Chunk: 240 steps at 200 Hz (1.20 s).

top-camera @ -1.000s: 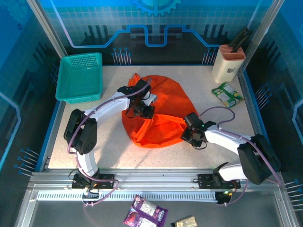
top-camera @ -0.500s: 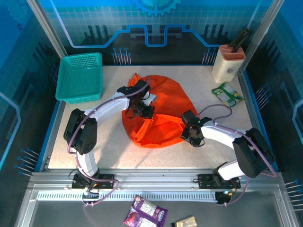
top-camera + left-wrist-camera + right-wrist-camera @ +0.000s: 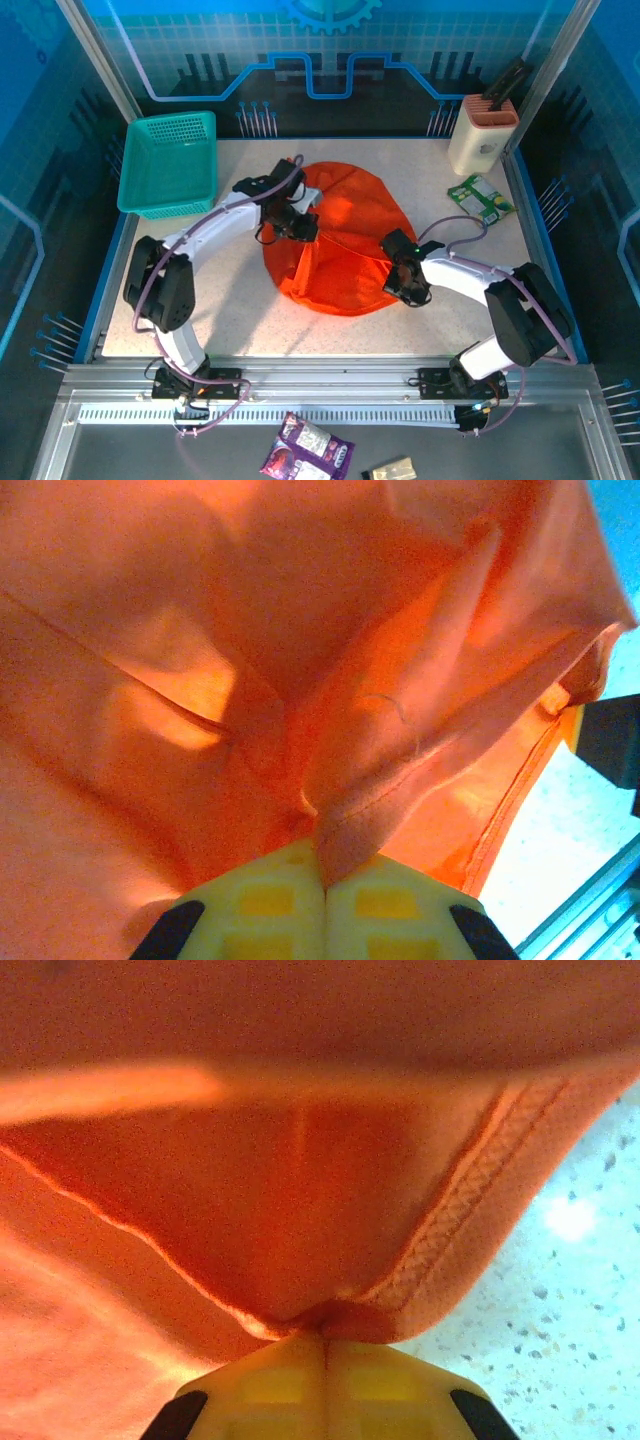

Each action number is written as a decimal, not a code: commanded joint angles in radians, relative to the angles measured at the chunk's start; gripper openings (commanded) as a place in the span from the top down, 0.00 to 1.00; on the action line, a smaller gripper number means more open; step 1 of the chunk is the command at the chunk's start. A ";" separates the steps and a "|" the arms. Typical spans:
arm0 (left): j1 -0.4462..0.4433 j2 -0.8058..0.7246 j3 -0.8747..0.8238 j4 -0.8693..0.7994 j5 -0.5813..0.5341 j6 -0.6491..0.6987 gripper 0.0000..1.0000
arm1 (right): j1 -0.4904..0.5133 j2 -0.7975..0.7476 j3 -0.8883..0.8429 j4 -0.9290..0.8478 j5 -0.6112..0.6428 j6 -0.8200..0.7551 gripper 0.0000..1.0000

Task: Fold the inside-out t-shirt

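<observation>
A teal basket [image 3: 168, 165] sat at the far left corner of the table [image 3: 230, 320]; the left gripper [image 3: 297, 222] was clamped shut on a fold of the orange t-shirt [image 3: 350, 235], bunched mid-table; the right gripper [image 3: 406, 287] pinched its stitched hem at the shirt's near right edge; a knife block [image 3: 483, 135] stood far right.
</observation>
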 commanded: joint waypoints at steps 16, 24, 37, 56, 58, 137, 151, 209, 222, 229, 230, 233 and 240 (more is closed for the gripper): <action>0.108 -0.148 0.053 0.022 0.023 -0.067 1.00 | -0.133 -0.082 0.034 0.084 0.061 -0.175 1.00; 0.137 -0.176 0.057 0.030 0.019 -0.082 1.00 | -0.169 -0.114 0.063 0.061 0.076 -0.222 1.00; 0.186 -0.222 0.061 0.046 0.015 -0.104 1.00 | -0.237 -0.156 0.112 0.032 0.086 -0.307 1.00; 0.246 -0.284 0.075 0.070 -0.023 -0.120 1.00 | -0.325 -0.188 0.273 -0.026 0.112 -0.418 1.00; 0.251 -0.288 0.077 0.072 -0.027 -0.120 1.00 | -0.335 -0.190 0.288 -0.031 0.114 -0.429 1.00; 0.317 -0.417 0.161 0.182 -0.128 -0.177 1.00 | -0.478 -0.236 1.053 -0.160 0.304 -0.716 1.00; 0.334 -0.424 0.214 0.186 -0.148 -0.177 1.00 | -0.478 -0.260 1.062 -0.113 0.271 -0.708 1.00; 0.388 -0.367 0.770 0.072 -0.144 -0.122 1.00 | -0.481 -0.241 0.906 0.048 -0.027 -0.537 1.00; 0.388 -0.400 0.680 0.106 -0.135 -0.142 1.00 | -0.495 -0.249 0.935 0.036 -0.003 -0.552 1.00; 0.388 -0.420 0.605 0.130 -0.134 -0.152 1.00 | -0.508 -0.256 0.971 0.015 0.031 -0.571 1.00; 0.388 -0.424 0.595 0.133 -0.135 -0.153 1.00 | -0.510 -0.257 0.977 0.011 0.038 -0.574 1.00; 0.388 -0.432 0.562 0.142 -0.137 -0.157 1.00 | -0.518 -0.261 0.992 0.000 0.055 -0.583 1.00; 0.388 -0.447 0.490 0.159 -0.140 -0.170 1.00 | -0.537 -0.271 1.034 -0.025 0.101 -0.606 1.00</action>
